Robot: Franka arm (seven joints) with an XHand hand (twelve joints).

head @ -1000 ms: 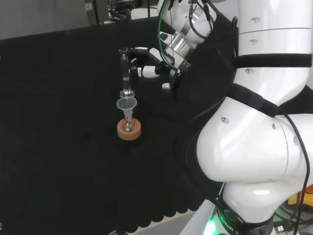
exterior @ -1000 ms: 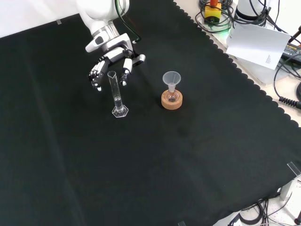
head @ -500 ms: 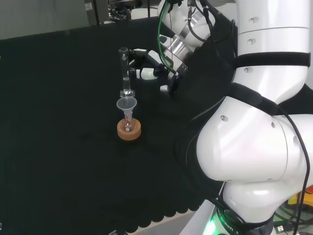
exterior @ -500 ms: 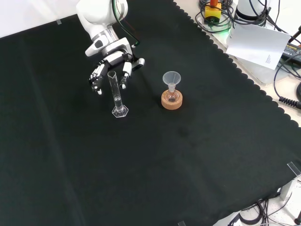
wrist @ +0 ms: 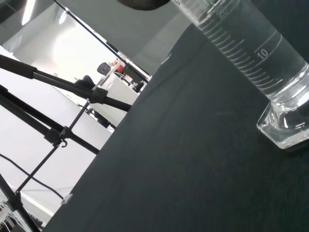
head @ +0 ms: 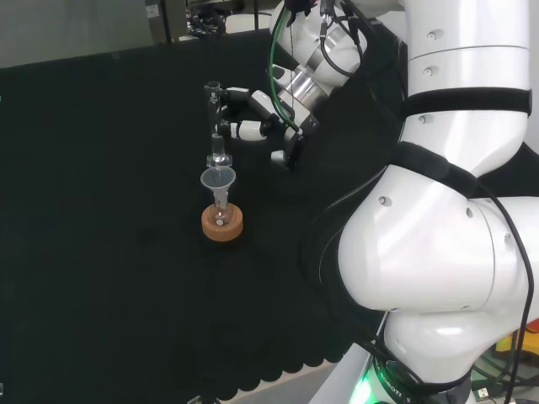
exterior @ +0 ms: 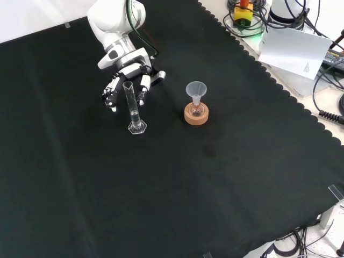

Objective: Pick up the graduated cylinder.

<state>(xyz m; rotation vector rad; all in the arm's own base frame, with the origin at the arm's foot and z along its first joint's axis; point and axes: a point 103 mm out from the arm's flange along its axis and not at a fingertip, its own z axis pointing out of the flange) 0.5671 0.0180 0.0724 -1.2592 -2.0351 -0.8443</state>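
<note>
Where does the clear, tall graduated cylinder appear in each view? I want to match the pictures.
Head view: clear graduated cylinder upper middle, behind the cork ring stand.
Front view: cylinder upper left of middle, left of the stand.
Wrist view: its base and scale, close.
Shared landmark: the stand.

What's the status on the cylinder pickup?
Hand open, fingers either side of the graduated cylinder, no grip yet. Cylinder upright on the cloth. Funnel in flask on cork ring stands apart, not blocking.
</note>
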